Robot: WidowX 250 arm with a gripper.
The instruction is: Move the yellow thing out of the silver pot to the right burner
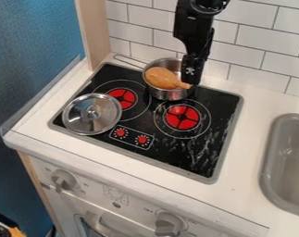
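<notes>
Oven knobs: two on the front panel point(115, 196), outside my working path.
Tabletop: white point(133, 157), carrying the inset black cooktop point(201, 159).
Lid: silver with a centre knob point(92, 114), lying over part of the left burner's outer ring. I route the transfer clear of it.
Right burner: red disc in a white ring point(181, 116), in front of the pot and slightly to its right. This is the set-down target; I judge the lid no obstruction to it.
Silver pot: at the back of the cooktop point(170, 94), handle point(130, 60) pointing to the upper left.
Yellow thing: drumstick-shaped point(162, 77), in the pot, thick end at the left, narrow end at the right rim beside the gripper point(190, 81).
Jaws: at the pot's right side, by the narrow end. I cannot tell whether they stand wide, narrow or closed on it.
Step in hand: secure the narrow end. Confirm a firm hold before lifting; the heavy-looking thick end may swing or slip.
Lift: raise straight up until the thick end clears the rim, to avoid dragging the pot.
Placement: travel forward, centre over the burner, lower gently, release on contact.
Backdrop: white wall tiles point(257, 46); keep the arm point(195, 30) off them.
</notes>
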